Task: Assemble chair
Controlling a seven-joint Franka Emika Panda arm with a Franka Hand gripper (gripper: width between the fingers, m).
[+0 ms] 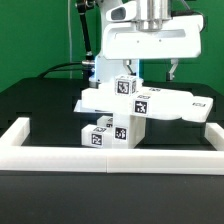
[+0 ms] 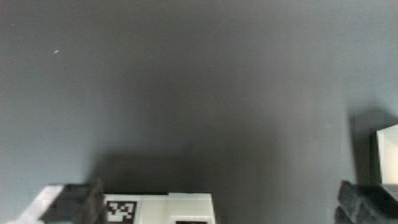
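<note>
Several white chair parts with black-and-white tags lie bunched in the middle of the black table: a tagged block (image 1: 126,87) on top, a long flat piece (image 1: 178,105) reaching toward the exterior view's right, and tagged blocks (image 1: 112,132) at the front. My gripper (image 1: 152,72) hangs above and behind them, open and empty. In the wrist view the gripper (image 2: 221,206) shows two dark fingertips (image 2: 71,204) spread wide apart. A white tagged part (image 2: 157,208) lies between them, close to one fingertip. Nothing is held.
A low white wall (image 1: 110,158) runs along the table's front and turns back at both sides (image 1: 14,134). The arm's white body (image 1: 150,40) stands over the parts. Another white part edge (image 2: 386,150) shows at the wrist view's border.
</note>
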